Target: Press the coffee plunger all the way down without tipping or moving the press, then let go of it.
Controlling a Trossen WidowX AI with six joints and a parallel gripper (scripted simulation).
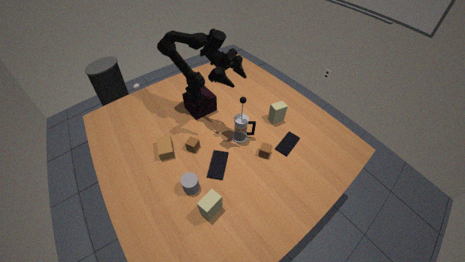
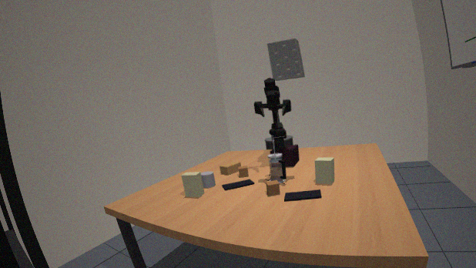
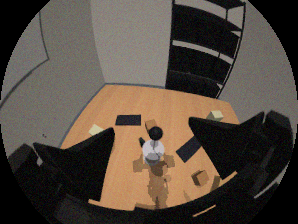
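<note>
From my exterior view, the glass coffee press with the black handle (image 2: 276, 169) stands in front of the dark arm base, so I can't make out its thin plunger rod against it. The dark cylindrical bin (image 2: 269, 143) is mostly hidden behind the arm. In my wrist view, the black open gripper (image 3: 149, 137) fingers cover both lower sides of the wooden table (image 3: 127, 103), and the small blocks there are clear enough to identify.
</note>
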